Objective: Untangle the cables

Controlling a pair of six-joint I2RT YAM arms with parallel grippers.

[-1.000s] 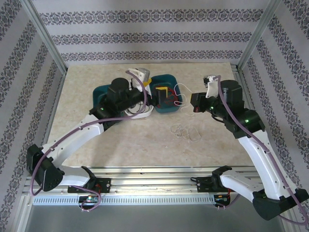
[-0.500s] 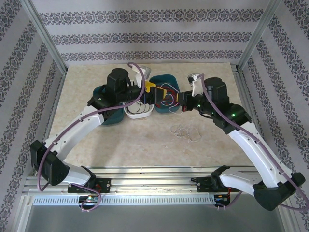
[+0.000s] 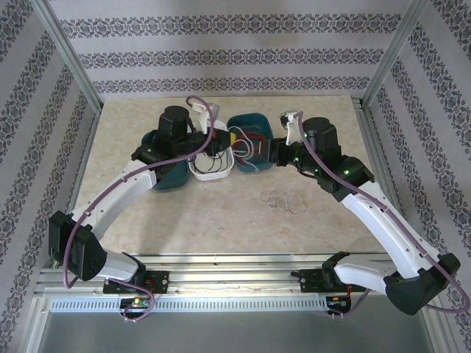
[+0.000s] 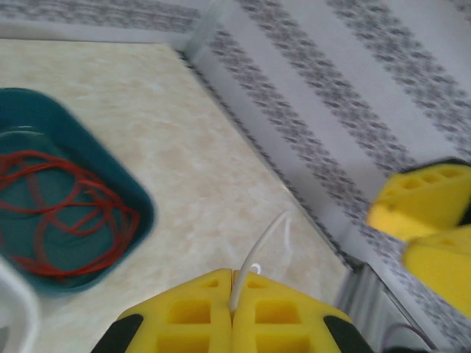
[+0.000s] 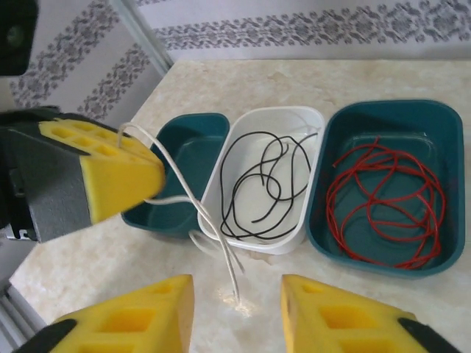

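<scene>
Above the table (image 3: 184,213), top external view: three trays in a row at the far middle, namely left teal tray (image 3: 165,180), white tray (image 3: 213,175) and right teal tray (image 3: 250,118). Left gripper (image 3: 229,138) and right gripper (image 3: 271,151) face each other over the right teal tray. Loose whitish loops (image 3: 283,200) lie on the bare table nearer the arm bases, apart from the trays.

Left wrist view: the yellow pads of the left gripper are pressed together, pinching a whitish cable (image 4: 259,250) that rises from between them. Red cables (image 4: 70,220) are coiled inside the teal tray at left. The right gripper's yellow fingers show at the right edge.

Right wrist view: the right gripper's two yellow fingers stand apart and hold nothing. The whitish cable hangs from the left gripper's pinch, crosses the near rim of the white tray and ends in the air, in view between the spread fingers. Black cable (image 5: 268,184) lies looped in the white tray. The red cables lie in the right teal tray. The left teal tray holds no visible cable.
</scene>
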